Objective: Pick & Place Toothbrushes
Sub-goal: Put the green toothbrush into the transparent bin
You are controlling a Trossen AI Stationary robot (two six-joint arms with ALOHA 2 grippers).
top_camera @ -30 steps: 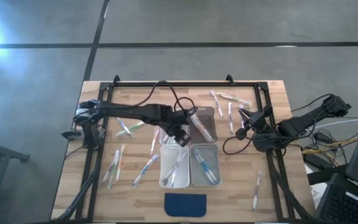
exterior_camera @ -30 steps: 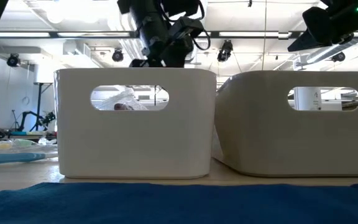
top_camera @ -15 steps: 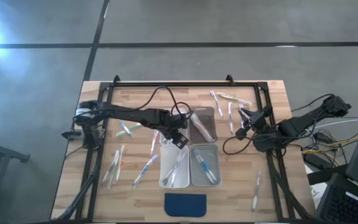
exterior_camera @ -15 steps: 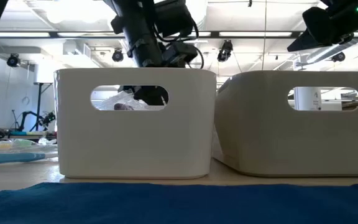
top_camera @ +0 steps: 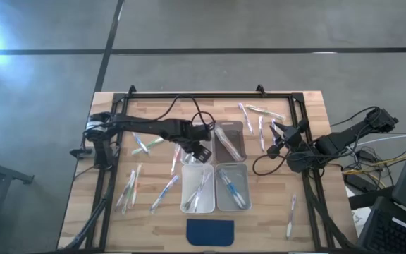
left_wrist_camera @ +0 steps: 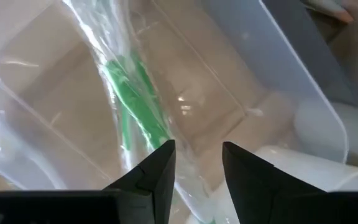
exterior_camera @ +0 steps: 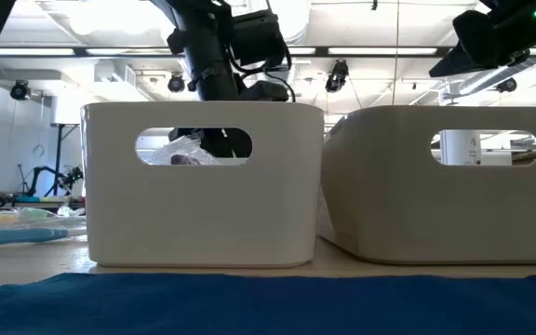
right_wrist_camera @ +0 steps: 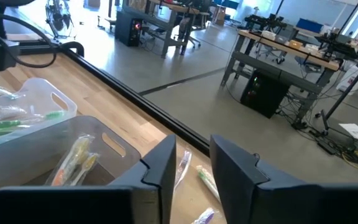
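My left gripper hangs open over the far left clear bin, fingers pointing down into it. A green toothbrush in clear wrap lies in that bin just ahead of the fingertips; whether it touches them I cannot tell. In the low view the left gripper shows through the near bin's handle hole. My right gripper waits open above the table's right side. Loose toothbrushes lie left of the bins, near the far right and near the right edge.
Two near bins hold toothbrushes, and a tilted bin sits behind the right one. The dark blue pad lies at the near edge. A black frame rail runs along the far side.
My left gripper has come down from above the bin rims until its fingers show behind the near bin's handle hole. It shifted slightly toward the near edge and then back. The right arm kept still.
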